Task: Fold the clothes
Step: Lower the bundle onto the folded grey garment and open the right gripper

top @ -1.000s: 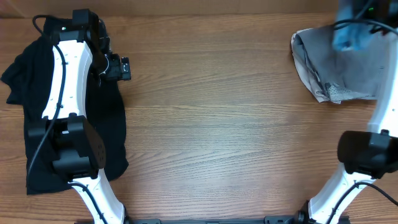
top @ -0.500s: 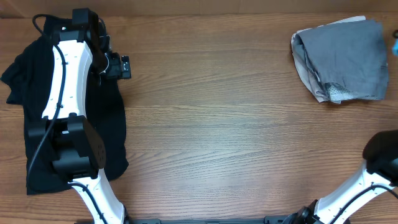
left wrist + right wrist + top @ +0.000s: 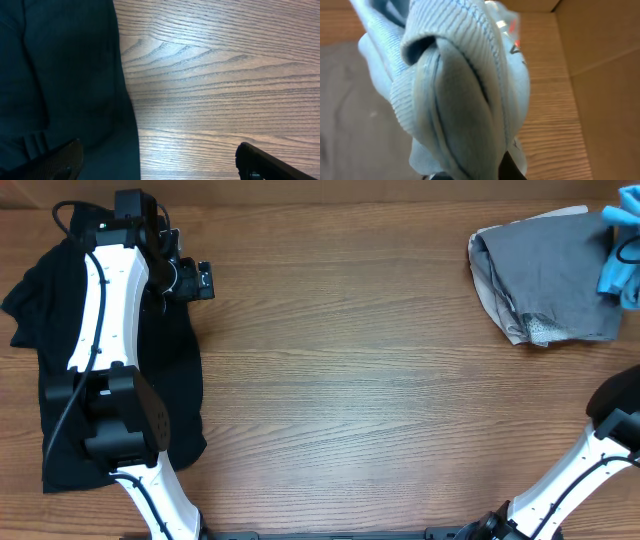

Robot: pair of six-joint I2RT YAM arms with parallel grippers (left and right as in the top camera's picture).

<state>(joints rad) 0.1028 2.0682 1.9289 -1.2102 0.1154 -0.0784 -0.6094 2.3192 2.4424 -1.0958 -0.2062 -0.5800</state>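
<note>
Now, black shirt (image 3: 30, 310) at left edge, grey pieces (image 3: 550, 270) far right, apart.

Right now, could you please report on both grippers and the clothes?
Left gripper open, over edge of black shirt. Right gripper shut on light blue T-shirt, held above grey pieces. Cardboard wall close on right.

black shirt (image 3: 28, 310) spread, left | grey pieces (image 3: 550, 270) folded, right | blue T-shirt (image 3: 622, 252) bunched
</note>
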